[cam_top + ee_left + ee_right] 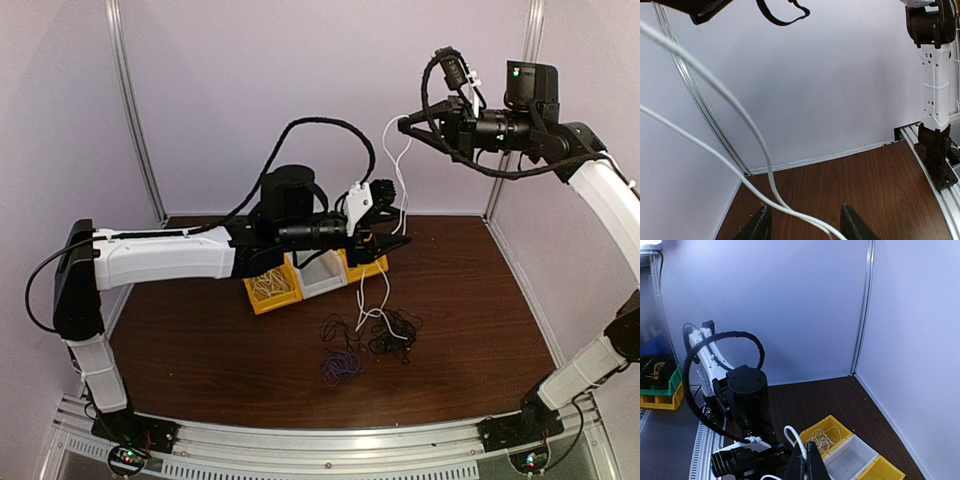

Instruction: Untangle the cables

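At the upper right of the overhead view, the right gripper [403,124] is raised high above the table [200,350], its jaws pressed together and pinching the white cable [768,167]. A short white loop sticks out just beside the closed fingertips in the right wrist view. From that grip the cable hangs down the middle of the overhead frame, passes the left gripper [385,238] at the centre, and runs on to the table surface below it. The left arm reaches across from the left edge of the frame, level and well above the wood. In the left wrist view its two dark fingers [757,225] stand spread at the bottom of the frame, and two strands of the white cable sweep in from the upper left and run down between them; neither finger is seen pressing on the cable. On the table, lower centre of the overhead view, the end of the white cable runs into a small black tangle [395,330]. A loose black cable [335,328] lies just to its left, and a purple cable [340,368] sits coiled a little nearer the bottom of the frame. Behind them, under the left arm, stands a row of small bins: a yellow bin [270,288] holding pale bands, then a white bin [322,280], then another yellow one.
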